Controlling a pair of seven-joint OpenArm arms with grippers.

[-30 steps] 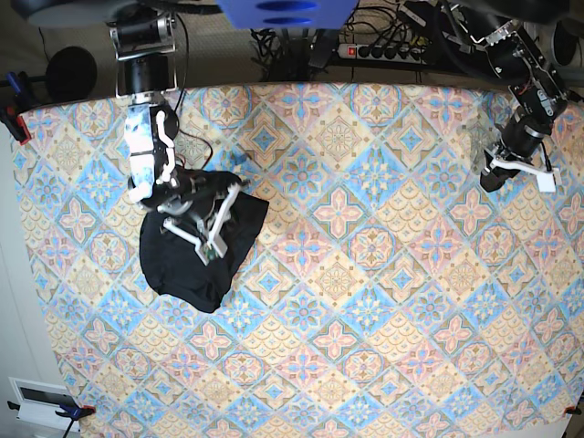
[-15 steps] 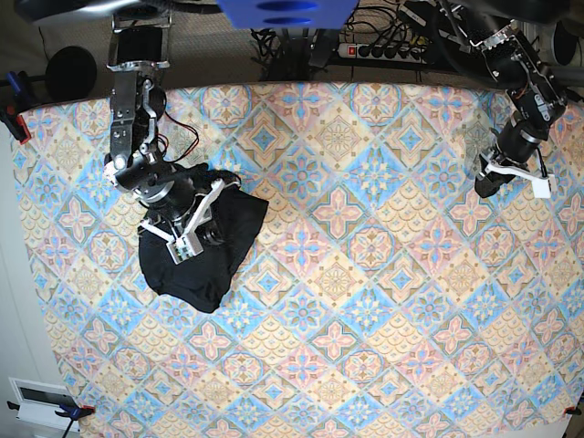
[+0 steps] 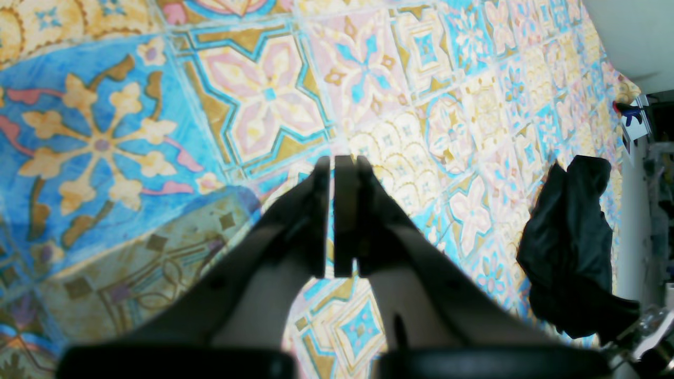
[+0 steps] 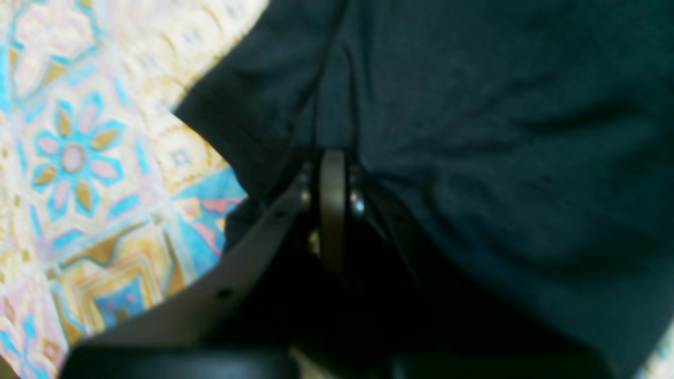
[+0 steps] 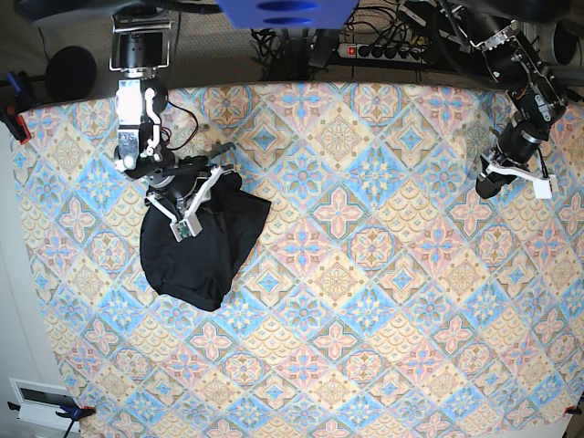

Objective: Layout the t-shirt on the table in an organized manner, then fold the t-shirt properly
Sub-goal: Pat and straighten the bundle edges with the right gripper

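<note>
The black t-shirt [image 5: 203, 246] lies bunched, its long axis running diagonally on the patterned table [image 5: 365, 301]. The right gripper [image 4: 333, 158] angles down above its upper part, closed; whether it grips fabric cannot be told. The left gripper [image 3: 334, 173] hovers closed and empty, well apart.

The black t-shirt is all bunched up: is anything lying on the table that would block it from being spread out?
Nothing visible does. Around the t-shirt the table shows only its patterned cloth; the left gripper is far across it.

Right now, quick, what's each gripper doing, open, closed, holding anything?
Left gripper: closed, empty, above the table.
Right gripper: closed, above the t-shirt; a grip on fabric cannot be told.
</note>
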